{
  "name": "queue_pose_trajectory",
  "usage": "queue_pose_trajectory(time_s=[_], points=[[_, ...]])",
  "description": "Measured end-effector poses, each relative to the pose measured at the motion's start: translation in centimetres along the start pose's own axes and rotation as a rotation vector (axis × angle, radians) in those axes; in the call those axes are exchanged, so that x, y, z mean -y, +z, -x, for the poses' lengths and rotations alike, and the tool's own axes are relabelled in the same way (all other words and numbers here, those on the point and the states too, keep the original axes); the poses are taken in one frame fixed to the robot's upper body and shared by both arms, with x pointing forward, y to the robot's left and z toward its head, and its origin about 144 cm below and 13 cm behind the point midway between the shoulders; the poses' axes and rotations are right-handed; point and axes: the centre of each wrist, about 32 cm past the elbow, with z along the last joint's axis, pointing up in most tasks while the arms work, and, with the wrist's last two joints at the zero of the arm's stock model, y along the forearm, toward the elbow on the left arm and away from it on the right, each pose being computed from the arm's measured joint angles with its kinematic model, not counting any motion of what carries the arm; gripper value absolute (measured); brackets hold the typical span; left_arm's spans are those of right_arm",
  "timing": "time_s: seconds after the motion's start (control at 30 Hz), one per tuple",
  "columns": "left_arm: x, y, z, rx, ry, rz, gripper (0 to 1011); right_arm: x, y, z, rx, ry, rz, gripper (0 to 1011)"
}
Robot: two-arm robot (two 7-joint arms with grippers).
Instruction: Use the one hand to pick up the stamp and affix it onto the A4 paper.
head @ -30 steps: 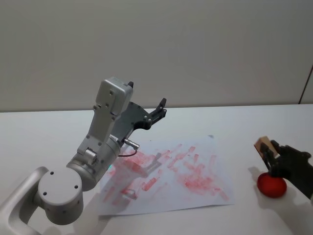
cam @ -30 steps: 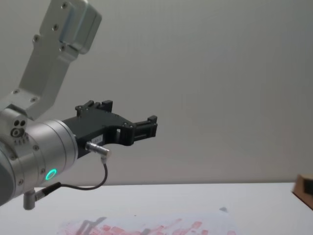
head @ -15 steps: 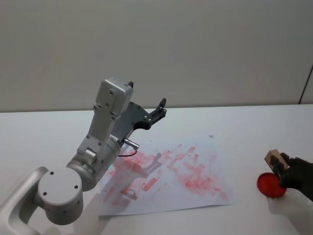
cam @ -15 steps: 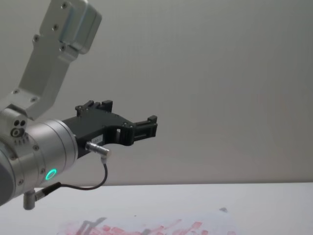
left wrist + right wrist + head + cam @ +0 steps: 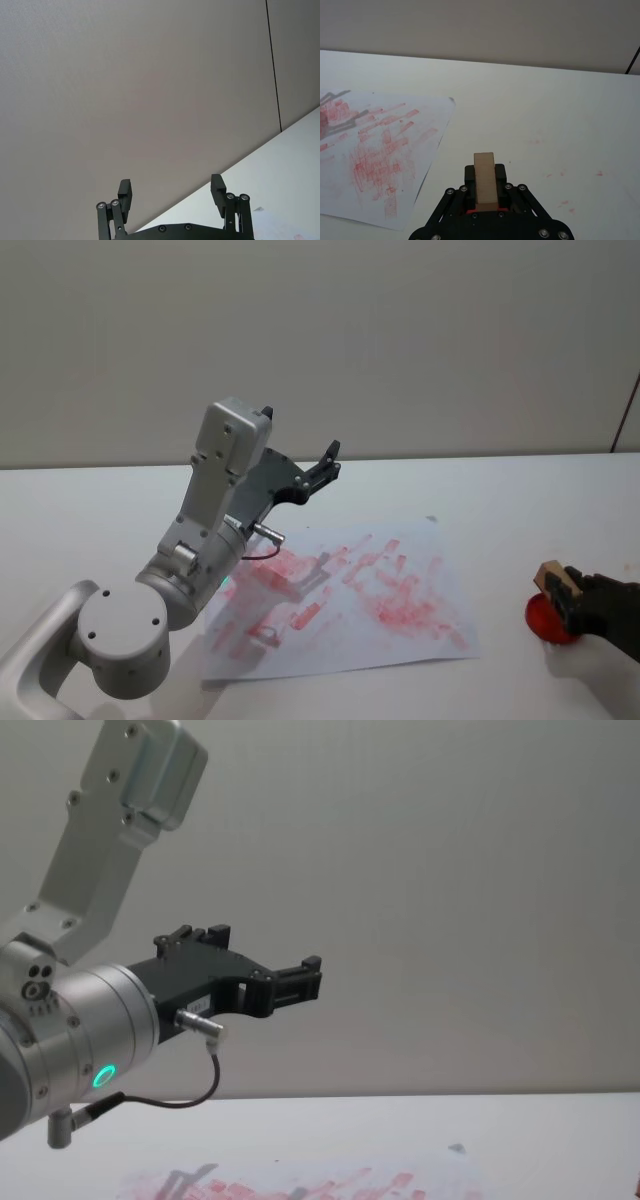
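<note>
Although the white table fills the scene, its near right corner is cut off in the head view, and with it most of the right arm. The A4 paper, covered with red prints, lies flat at the table's middle; its far left part is hidden behind the raised left arm, and in the chest view only its far edge shows. The left gripper is held high above the sheet's far left, fingers spread apart and empty, as the left wrist view confirms. The right gripper sits low at the near right, well apart from the sheet, its fingers closed on the stamp. The stamp's long axis runs out past the fingertips, its free end tilted slightly down. Directly under it lies a red ink pad, largely hidden by the gripper; contact between stamp and pad cannot be determined.
</note>
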Motion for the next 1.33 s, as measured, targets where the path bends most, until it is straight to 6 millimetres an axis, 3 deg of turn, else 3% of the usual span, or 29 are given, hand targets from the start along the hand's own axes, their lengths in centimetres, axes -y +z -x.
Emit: queue_pose_trajectory(time_s=[0.5,0.67,0.77,0.97,1.03,1.1,1.33], points=[[0.00,0.00,0.00,0.000,0.000,0.000,1001,-0.53,-0.22,0.05,0.004,0.004,0.055,234],[0.00,0.00,0.00,0.000,0.000,0.000,1001,-0.62,-0.26,0.05,0.004,0.004,0.063,360],[0.00,0.00,0.00,0.000,0.000,0.000,1001,-0.65,-0.27,0.05,0.005,0.004,0.066,503],[0.00,0.00,0.00,0.000,0.000,0.000,1001,-0.70,-0.30,0.05,0.005,0.004,0.072,663],[0.00,0.00,0.00,0.000,0.000,0.000,1001,-0.72,-0.31,0.05,0.006,0.004,0.073,760],[0.00,0.00,0.00,0.000,0.000,0.000,1001,-0.72,-0.32,0.05,0.006,0.004,0.073,772],[0.00,0.00,0.00,0.000,0.000,0.000,1001,-0.75,-0.33,0.07,0.006,0.004,0.076,979]])
